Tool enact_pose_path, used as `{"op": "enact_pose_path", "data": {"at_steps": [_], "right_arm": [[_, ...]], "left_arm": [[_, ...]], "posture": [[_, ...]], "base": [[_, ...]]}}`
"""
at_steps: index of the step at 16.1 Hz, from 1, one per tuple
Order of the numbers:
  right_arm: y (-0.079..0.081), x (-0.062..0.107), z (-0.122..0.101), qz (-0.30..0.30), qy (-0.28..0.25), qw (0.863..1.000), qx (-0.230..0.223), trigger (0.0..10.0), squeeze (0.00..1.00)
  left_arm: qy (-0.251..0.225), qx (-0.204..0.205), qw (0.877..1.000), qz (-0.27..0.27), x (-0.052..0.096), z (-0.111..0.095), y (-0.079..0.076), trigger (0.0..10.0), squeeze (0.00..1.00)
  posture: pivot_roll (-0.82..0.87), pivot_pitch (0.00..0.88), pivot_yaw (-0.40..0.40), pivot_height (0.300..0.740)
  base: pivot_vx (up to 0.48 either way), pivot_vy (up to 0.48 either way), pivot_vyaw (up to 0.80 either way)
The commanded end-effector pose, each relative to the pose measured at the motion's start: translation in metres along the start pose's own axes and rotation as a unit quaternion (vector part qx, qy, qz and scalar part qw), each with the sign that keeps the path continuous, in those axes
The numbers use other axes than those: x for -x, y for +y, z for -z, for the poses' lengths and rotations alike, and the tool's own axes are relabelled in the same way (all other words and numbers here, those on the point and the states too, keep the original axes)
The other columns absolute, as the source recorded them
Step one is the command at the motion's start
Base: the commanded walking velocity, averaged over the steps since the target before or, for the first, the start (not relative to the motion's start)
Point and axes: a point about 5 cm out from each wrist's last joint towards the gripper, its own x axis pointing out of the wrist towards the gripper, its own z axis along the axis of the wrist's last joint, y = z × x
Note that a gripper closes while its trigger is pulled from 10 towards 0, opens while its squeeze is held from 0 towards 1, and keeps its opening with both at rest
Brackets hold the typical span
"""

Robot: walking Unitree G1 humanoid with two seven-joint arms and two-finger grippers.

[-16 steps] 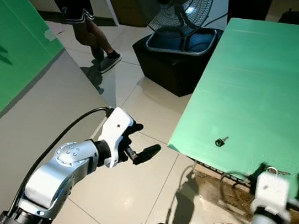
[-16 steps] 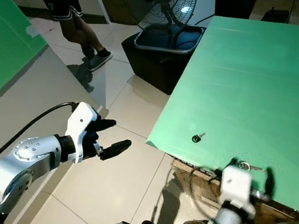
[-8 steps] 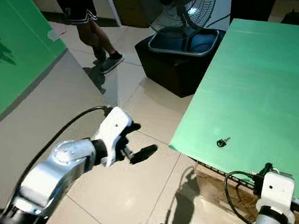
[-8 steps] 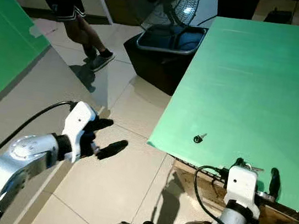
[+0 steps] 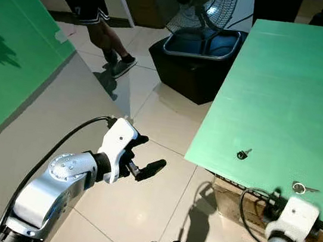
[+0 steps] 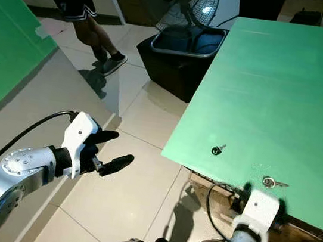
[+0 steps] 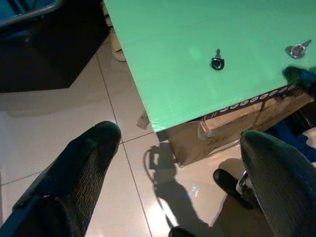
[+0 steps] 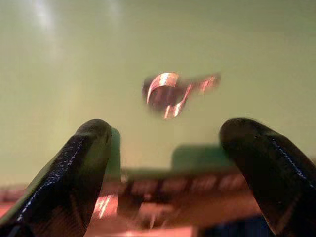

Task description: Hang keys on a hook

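Moving just above the near edge of the green table (image 5: 287, 84), the right gripper (image 8: 170, 163) has its two black fingers spread wide with nothing between them. The keys (image 5: 299, 188) lie flat on the table, just past the fingertips and close to that near edge.

The left gripper (image 5: 144, 155) hangs out over the tiled floor (image 5: 138, 202), well apart from the table, and its fingers are spread wide too.

What could go wrong? The keys are thin and flat on a smooth top. If the fingers come in too low, they may bump the table edge. If they close too soon, they may push the keys away or off the edge and onto the floor.

The keys have a round ring end and a thin blade. The long line of the keys runs along the near edge, with the blade pointing to the robot's right.

Another key, with a dark round head, sits farther in on the table, apart from the keys.
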Motion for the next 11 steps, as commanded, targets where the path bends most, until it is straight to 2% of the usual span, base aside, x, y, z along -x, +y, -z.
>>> {"op": "enact_pose_path", "data": {"at_steps": [1,3,4,6,7,8,9,10,11], "right_arm": [[-0.002,0.004,-0.001,0.003,0.0,1.0,0.0,10.0,0.0],[-0.015,0.003,-0.013,0.026,-0.024,0.999,-0.001,10.0,0.0],[-0.017,0.006,-0.024,0.021,-0.04,0.999,-0.012,10.0,0.0],[-0.013,0.007,-0.031,0.001,-0.045,0.999,-0.025,10.0,0.0],[0.002,0.008,-0.04,-0.049,-0.039,0.997,-0.048,10.0,0.0],[0.017,0.006,-0.045,-0.101,-0.033,0.992,-0.063,10.0,0.0],[0.017,0.006,-0.045,-0.101,-0.033,0.992,-0.063,10.0,0.0],[0.031,-0.003,-0.052,-0.15,-0.034,0.986,-0.058,10.0,0.0],[0.035,-0.008,-0.055,-0.164,-0.037,0.984,-0.052,10.0,0.0]], "left_arm": [[0.009,0.005,1.0,-0.019,0.002,0.007,0.004,10.0,0.0],[-0.003,0.01,1.0,-0.028,-0.01,0.009,0.003,10.0,0.0],[-0.008,-0.008,0.999,-0.046,-0.017,0.012,0.007,10.0,0.0],[-0.009,-0.005,0.997,-0.072,-0.022,0.016,0.014,10.0,0.0],[-0.016,0.012,0.993,-0.115,-0.028,0.019,0.026,10.0,0.0],[-0.027,0.035,0.987,-0.152,-0.036,0.022,0.036,10.0,0.0],[-0.027,0.035,0.987,-0.152,-0.036,0.022,0.036,10.0,0.0],[-0.034,0.068,0.979,-0.188,-0.048,0.027,0.045,10.0,0.0],[-0.034,0.082,0.975,-0.202,-0.053,0.029,0.047,10.0,0.0]], "posture": [[-0.2,0.2,0.371,0.74],[-0.23,0.175,0.337,0.74],[-0.24,0.131,0.293,0.74],[-0.24,0.094,0.257,0.74],[-0.24,0.003,0.198,0.74],[-0.25,0.0,0.168,0.74],[-0.25,0.0,0.168,0.74],[-0.27,0.0,0.133,0.74],[-0.27,0.0,0.133,0.74]], "base": [[0.0,0.0,0.0],[0.0,0.0,0.0],[0.0,0.0,0.0],[0.0,0.0,0.0],[0.0,0.0,0.0],[0.0,0.0,0.0],[0.0,0.0,0.0],[0.0,0.0,0.0],[0.0,0.0,0.0]]}}
